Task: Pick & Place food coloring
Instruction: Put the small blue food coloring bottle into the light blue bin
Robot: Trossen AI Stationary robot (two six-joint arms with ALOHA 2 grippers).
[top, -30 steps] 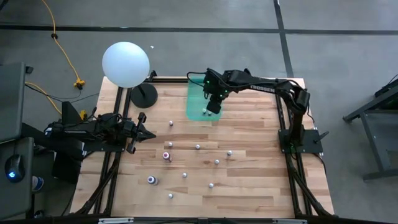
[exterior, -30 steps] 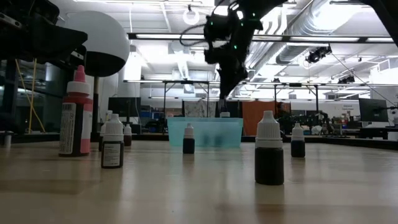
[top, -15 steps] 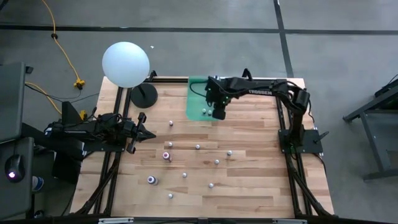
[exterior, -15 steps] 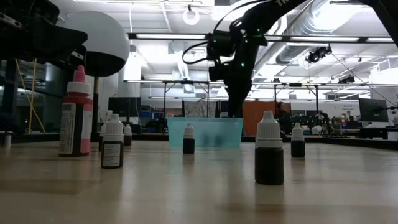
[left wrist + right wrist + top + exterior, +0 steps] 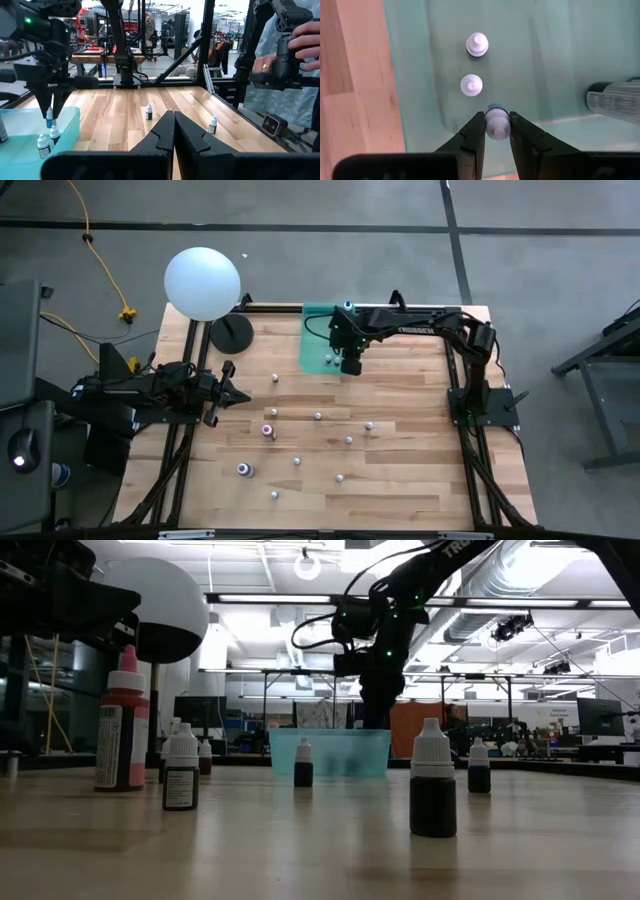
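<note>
A: High view. Right pincer [image 5: 350,366] hangs over the near edge of the green bin [image 5: 318,330], at the table's [image 5: 400,480] far side. Left pincer [image 5: 222,402] is parked at the left edge, jaws together, nothing in them. Loose bottles [image 5: 318,416] are scattered mid-table, well apart from the bin.

B: Which arm is nearer the bin?

A: Right, clearly. It's already above it.

B: Low view?

A: Right pincer [image 5: 375,710] sits just above the bin [image 5: 330,752]. Can't make out the held bottle here. Bottles stand upright on the table: a tall pink-capped one [image 5: 123,720] on the left, a dark one with a white cap [image 5: 433,780] nearest.

B: Left wrist?

A: Own fingers [image 5: 172,132] pressed together. Farther off, the right pincer [image 5: 50,112] holds a small bottle [image 5: 49,116] by its top, long axis vertical, hanging directly over the bin [image 5: 70,125]. Two bottles already stand inside, just beside it. A person's hand [image 5: 307,42] grips a handle in the background.

B: Right wrist?

A: Looking straight down. Pincer [image 5: 497,126] is clamped on the bottle's [image 5: 497,121] white cap, blue shows just under it. Bin floor [image 5: 545,60] is right below, and two white-capped bottles [image 5: 471,84] stand just ahead. A larger labelled one [image 5: 615,102] stands upright.

B: Next?

A: I'd guess lower and let go. The drop is straight down. The neighbour bottle is close, so a knock is possible.
</note>
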